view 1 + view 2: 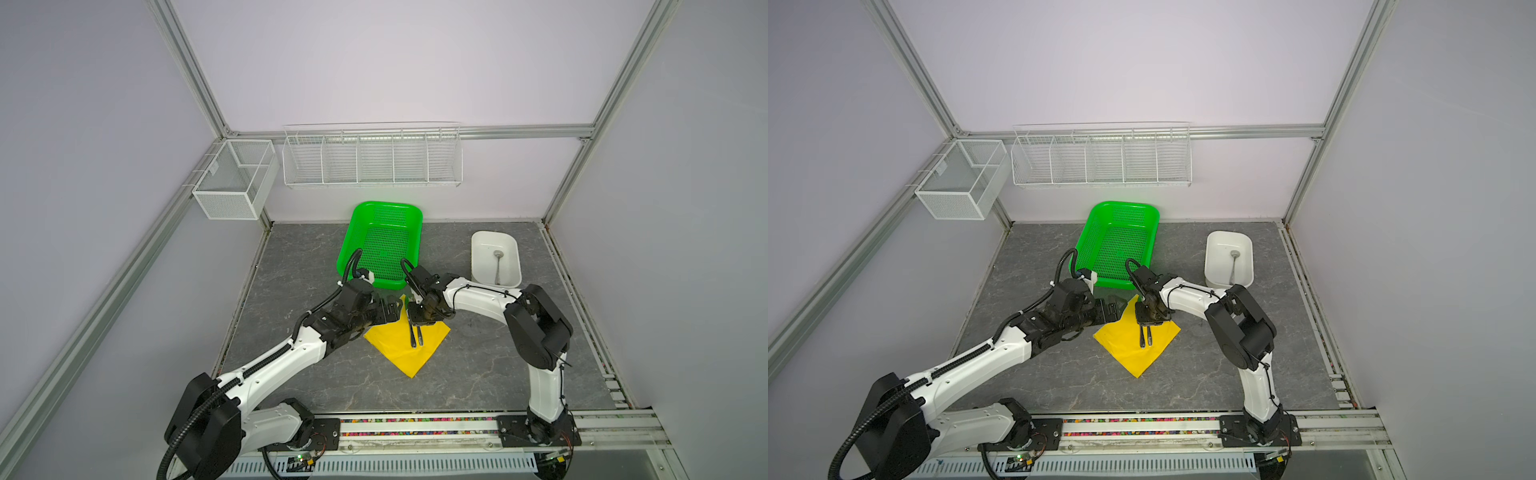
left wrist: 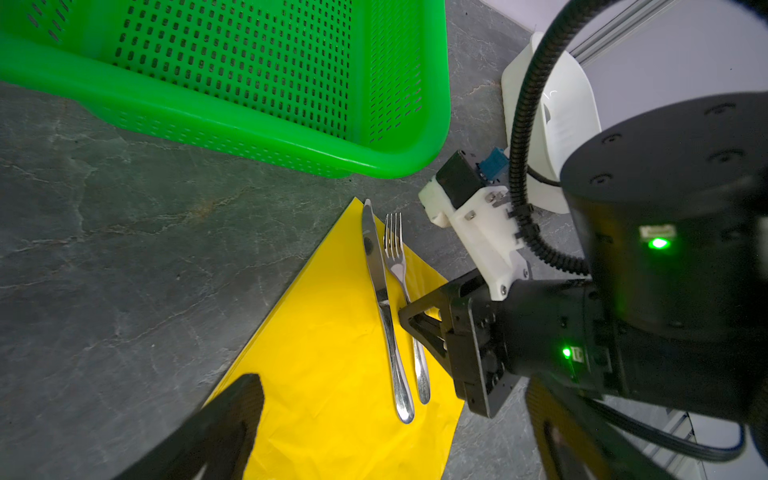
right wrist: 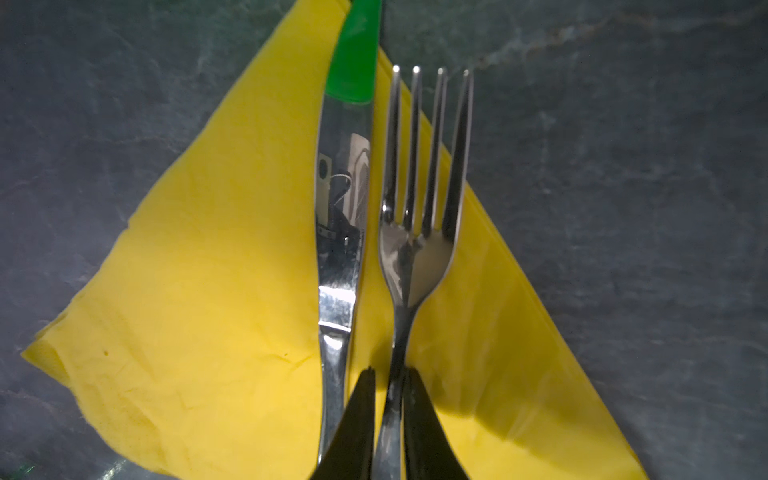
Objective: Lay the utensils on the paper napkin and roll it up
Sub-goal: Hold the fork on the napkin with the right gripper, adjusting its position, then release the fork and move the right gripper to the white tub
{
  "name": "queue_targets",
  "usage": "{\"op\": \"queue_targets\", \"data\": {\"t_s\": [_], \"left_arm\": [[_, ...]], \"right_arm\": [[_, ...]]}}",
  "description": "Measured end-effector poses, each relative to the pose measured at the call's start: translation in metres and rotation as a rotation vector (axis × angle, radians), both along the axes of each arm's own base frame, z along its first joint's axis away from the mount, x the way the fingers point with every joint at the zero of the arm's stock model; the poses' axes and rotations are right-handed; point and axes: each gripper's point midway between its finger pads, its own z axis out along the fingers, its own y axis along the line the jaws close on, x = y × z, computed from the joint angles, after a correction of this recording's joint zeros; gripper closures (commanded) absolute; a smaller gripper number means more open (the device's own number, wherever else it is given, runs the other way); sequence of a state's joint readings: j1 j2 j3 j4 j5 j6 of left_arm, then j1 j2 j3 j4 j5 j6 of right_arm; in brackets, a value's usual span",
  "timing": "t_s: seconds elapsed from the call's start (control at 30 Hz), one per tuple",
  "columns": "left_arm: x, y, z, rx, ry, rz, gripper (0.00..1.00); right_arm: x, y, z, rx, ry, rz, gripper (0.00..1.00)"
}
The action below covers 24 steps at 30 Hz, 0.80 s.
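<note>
Fork [image 3: 419, 257] handle betw. fingers [image 3: 357, 419] of R gripper [image 3: 390, 374] — on napkin [image 3: 216, 266].

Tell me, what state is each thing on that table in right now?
paper napkin, flat, unrolled.
knife, lying on the napkin.
fork, on the napkin beside the knife, handle not gripped.
spoon, lying in the white tub.
green basket, empty.
left gripper, open, holding nothing.
right gripper, part open around the fork.
</note>
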State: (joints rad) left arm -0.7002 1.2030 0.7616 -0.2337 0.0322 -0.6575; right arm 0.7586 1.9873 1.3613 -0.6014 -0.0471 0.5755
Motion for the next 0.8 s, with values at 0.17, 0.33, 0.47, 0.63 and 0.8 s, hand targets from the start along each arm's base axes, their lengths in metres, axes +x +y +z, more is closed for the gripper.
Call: {"op": "queue_targets", "data": {"t_s": [0.17, 0.33, 0.47, 0.63, 0.8], "left_arm": [[0.000, -0.001, -0.003, 0.004, 0.008, -0.002, 0.00], [0.000, -0.001, -0.003, 0.004, 0.008, -0.002, 0.01], [0.000, -0.001, -0.003, 0.004, 0.008, -0.003, 0.00], [0.001, -0.005, 0.000, -0.002, 0.008, -0.019, 0.01], [0.007, -0.010, 0.008, -0.011, -0.003, -0.018, 0.01]], "right_arm": [[0.001, 0.001, 0.001, 0.010, -0.003, 0.001, 0.84], [0.001, 0.000, 0.002, 0.014, -0.006, -0.002, 0.76], [0.002, -0.003, 0.008, 0.018, -0.028, -0.005, 0.68], [0.007, -0.023, 0.043, 0.039, -0.121, -0.031, 0.63], [0.036, -0.061, 0.104, 0.061, -0.303, -0.119, 0.59]]}}
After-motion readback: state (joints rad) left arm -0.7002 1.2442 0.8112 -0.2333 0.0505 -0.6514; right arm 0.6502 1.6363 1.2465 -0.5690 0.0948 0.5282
